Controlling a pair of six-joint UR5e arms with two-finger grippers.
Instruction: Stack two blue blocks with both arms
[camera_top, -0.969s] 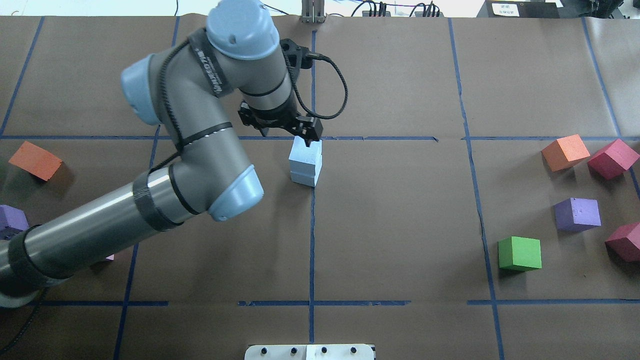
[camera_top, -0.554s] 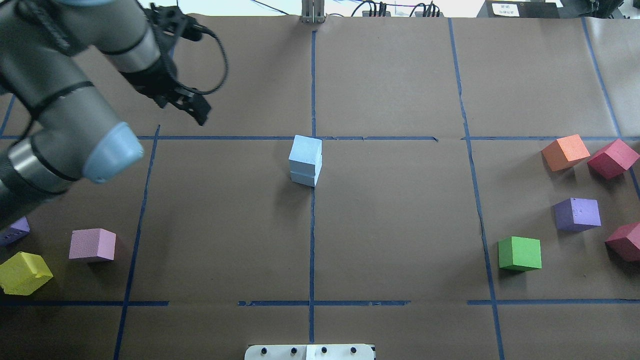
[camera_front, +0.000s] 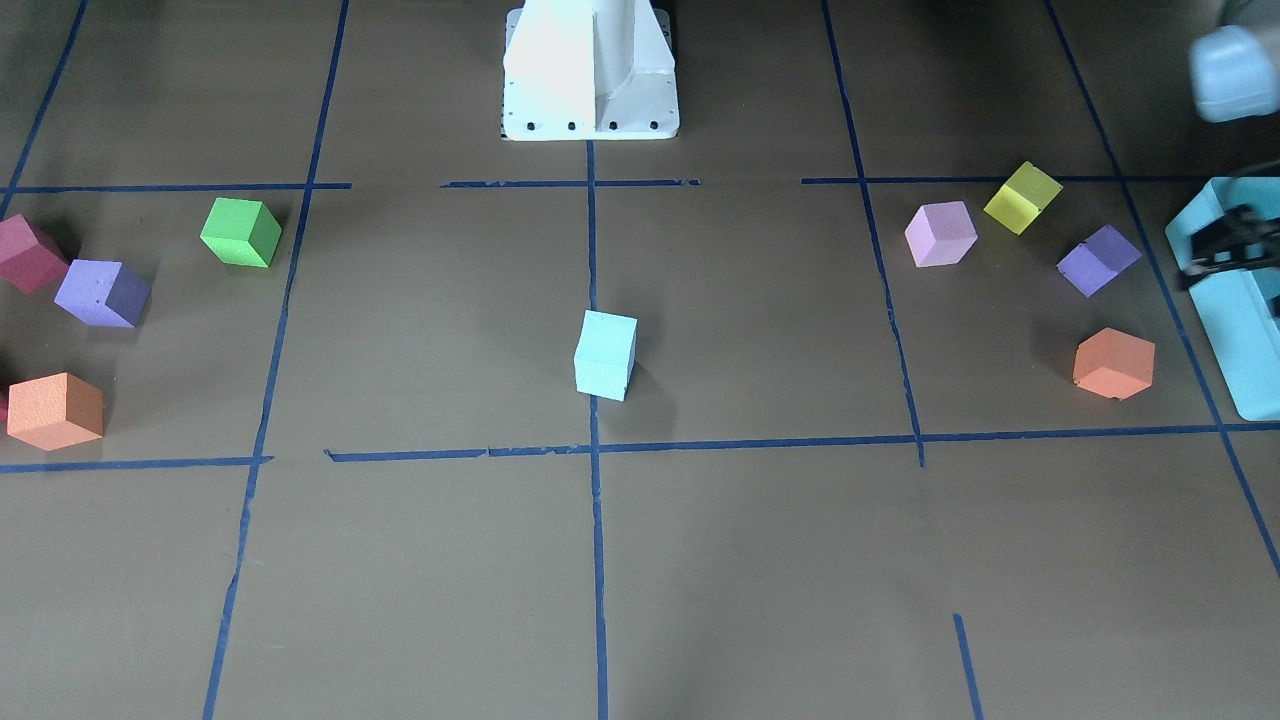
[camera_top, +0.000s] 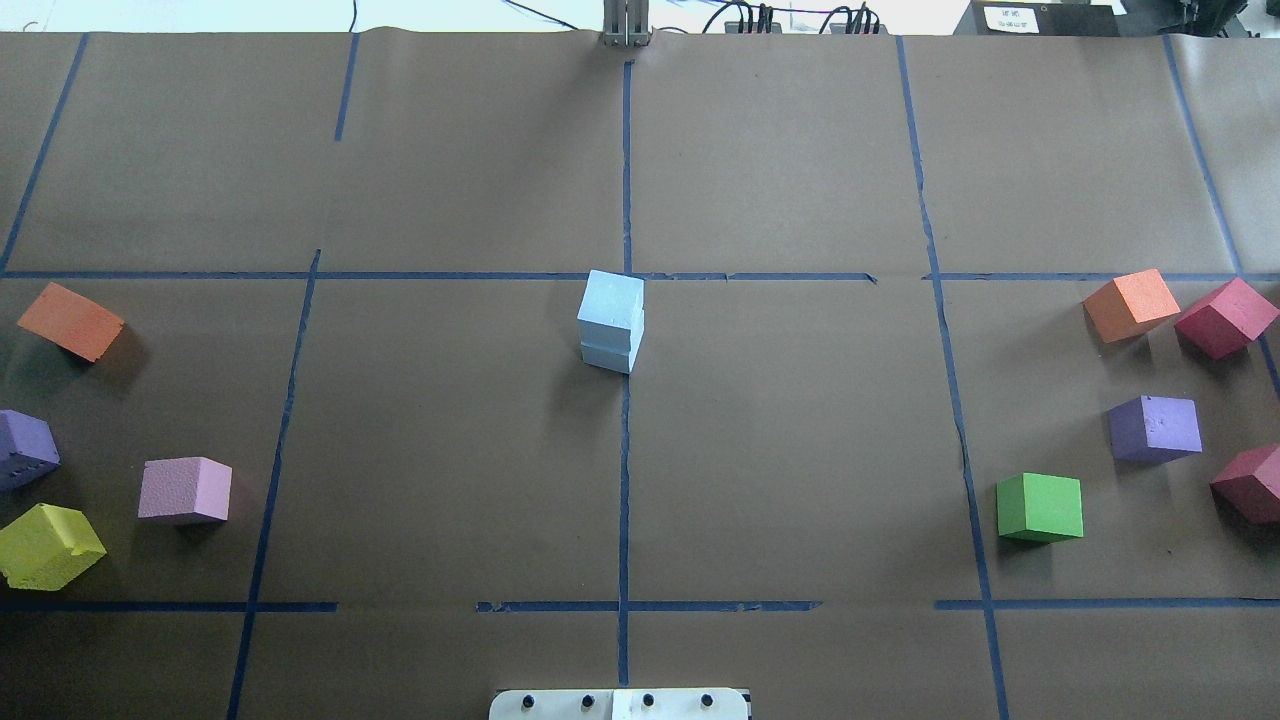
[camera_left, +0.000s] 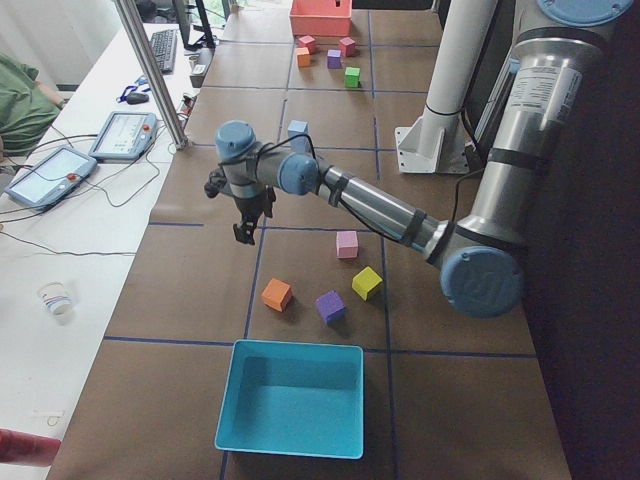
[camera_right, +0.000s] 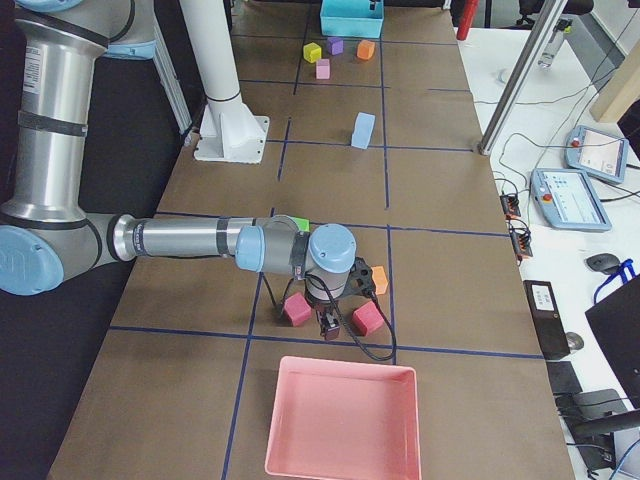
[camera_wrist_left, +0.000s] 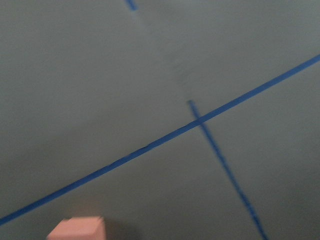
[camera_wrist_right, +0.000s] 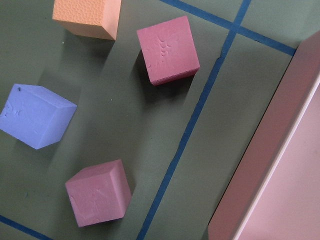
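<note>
The two blue blocks (camera_top: 611, 322) stand stacked one on the other at the table's centre, on the blue tape line. The stack also shows in the front view (camera_front: 605, 355) and the two side views (camera_left: 297, 130) (camera_right: 363, 130). No gripper touches it. My left gripper (camera_left: 243, 235) hangs above the table far out on my left. In the front view (camera_front: 1200, 262) it sits over the teal box with its fingers apart and empty. My right gripper (camera_right: 328, 325) hovers over maroon cubes (camera_wrist_right: 167, 49) at my far right. I cannot tell whether it is open.
A teal box (camera_left: 290, 400) stands at my far left and a pink tray (camera_right: 340, 420) at my far right. Loose coloured cubes lie at both sides, such as green (camera_top: 1040, 507), orange (camera_top: 70, 320) and pink (camera_top: 185, 490). The white pedestal (camera_front: 590, 70) is at the near edge.
My left gripper was just above the stack, then the arm swung away to the left and out of the overhead view. The stack has stayed in place.
</note>
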